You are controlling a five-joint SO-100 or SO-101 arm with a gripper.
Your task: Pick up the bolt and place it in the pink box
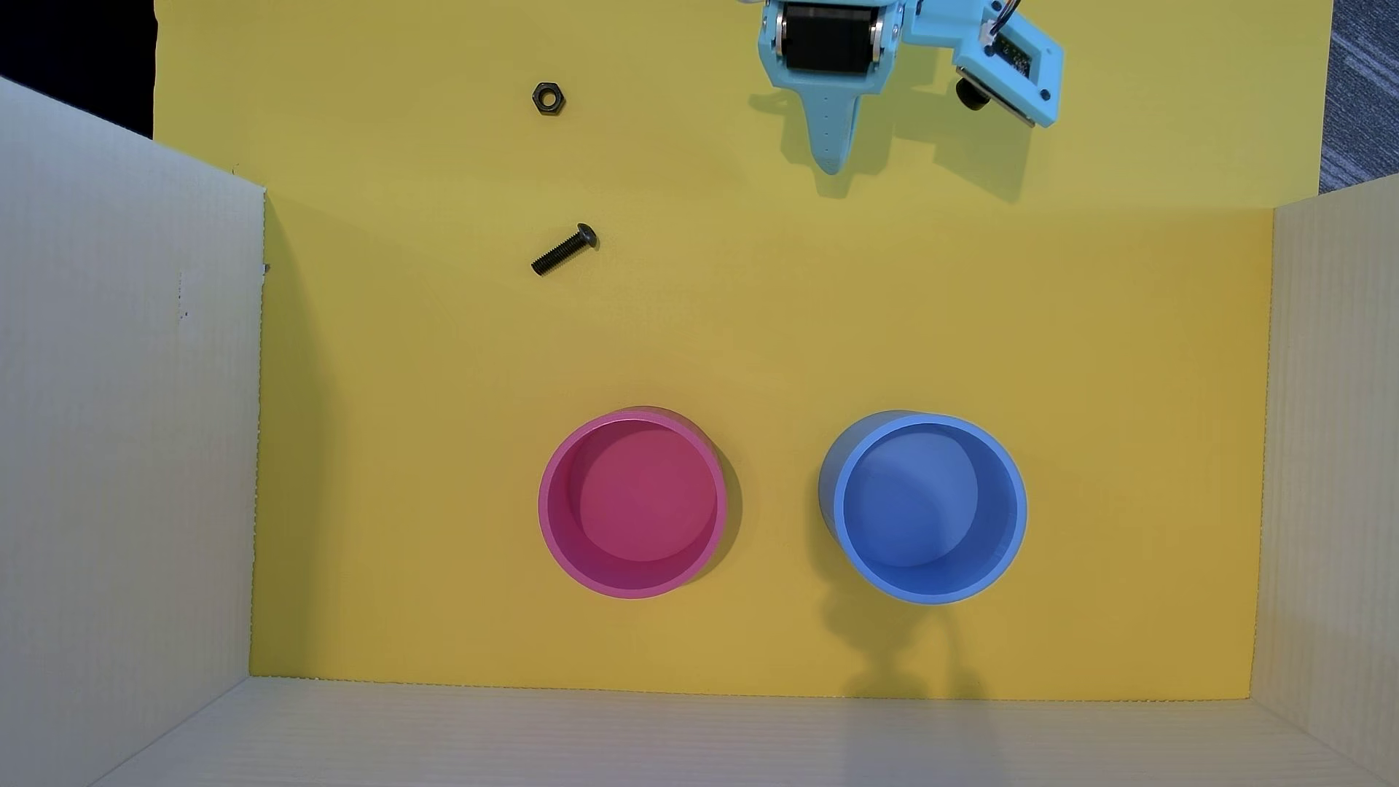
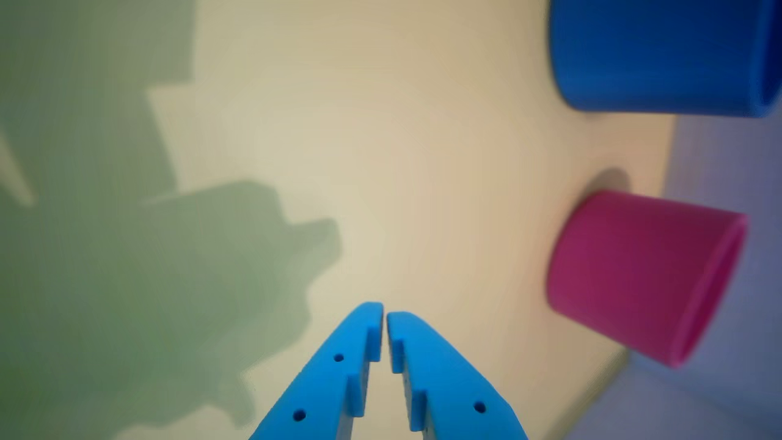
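In the overhead view, the light-blue end effector [image 1: 831,163] hung at the top edge of the yellow table [image 1: 1060,363], its single visible finger pointing down the picture. From above, the state of its jaws could not be told. The bolt [image 1: 565,250] lay flat on the table, well to the left of the end effector and lower in the picture, tilted with its rounded head up and to the right. A black hex nut [image 1: 548,98] sat above the bolt, apart from it. The pink box [image 1: 633,505] stood upright in the lower middle, with nothing inside, well below the bolt. A blue round container [image 1: 923,507] stood to its right, near it without touching. White cardboard walls [image 1: 121,424] bordered the table on the left, right and bottom.

In the wrist view, the end effector [image 2: 385,318] rose from the bottom edge with its two fingertips pressed almost together, only a thin slit between them and nothing pinched. The pink box [image 2: 641,275] showed at right, the blue round container [image 2: 660,55] at the upper right. The bolt did not appear here.
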